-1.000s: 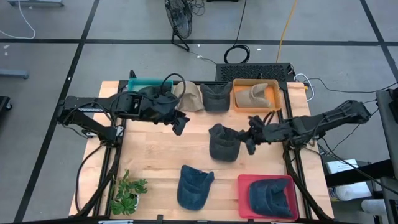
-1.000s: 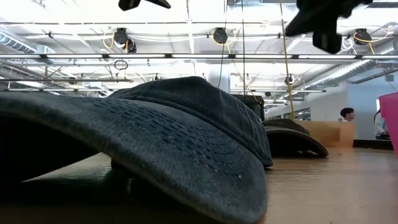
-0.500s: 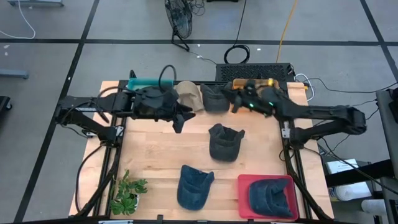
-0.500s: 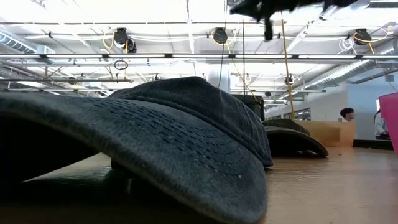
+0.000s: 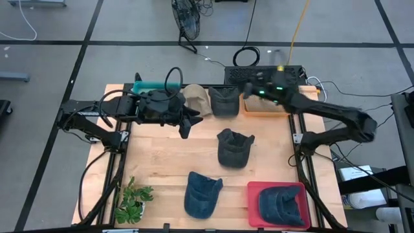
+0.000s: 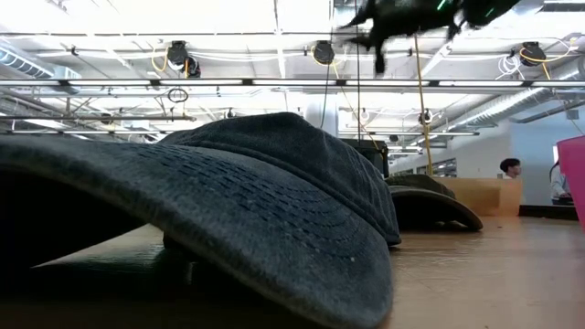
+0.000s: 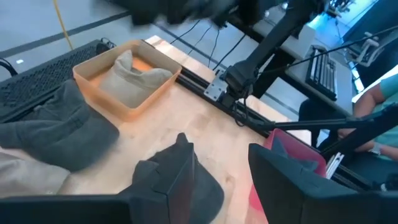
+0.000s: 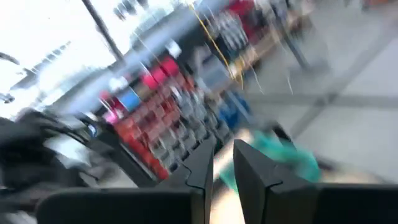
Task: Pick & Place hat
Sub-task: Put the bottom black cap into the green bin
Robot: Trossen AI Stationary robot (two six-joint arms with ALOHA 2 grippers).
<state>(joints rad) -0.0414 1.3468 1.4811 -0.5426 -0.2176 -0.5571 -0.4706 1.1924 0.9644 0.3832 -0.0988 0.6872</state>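
A dark grey hat (image 5: 233,147) lies crown-up on the middle of the wooden table (image 5: 162,162), touched by neither gripper; it also shows in the left wrist view (image 7: 205,186). My left gripper (image 5: 186,126) hangs open above the table's far left part, to the left of this hat, with nothing between its fingers (image 7: 180,177). My right gripper (image 5: 247,87) is raised over the far edge by the orange bin (image 5: 265,111). Its fingers (image 8: 202,168) show a narrow gap with nothing in it. In the low view it is a blur (image 6: 393,18).
A blue hat (image 5: 202,193) lies near the front edge and fills the low view (image 6: 228,201). A red bin (image 5: 255,194) at front right holds another blue hat (image 5: 283,206). A tan hat (image 5: 196,100), a grey hat (image 5: 224,100) and a teal bin (image 5: 155,85) line the far edge. A plant (image 5: 132,200) stands at front left.
My right gripper has left the right side of the dark grey hat in the middle, risen, and swung to the table's far edge over the orange bin, tipping up from pointing down. The hat has stayed where it was.
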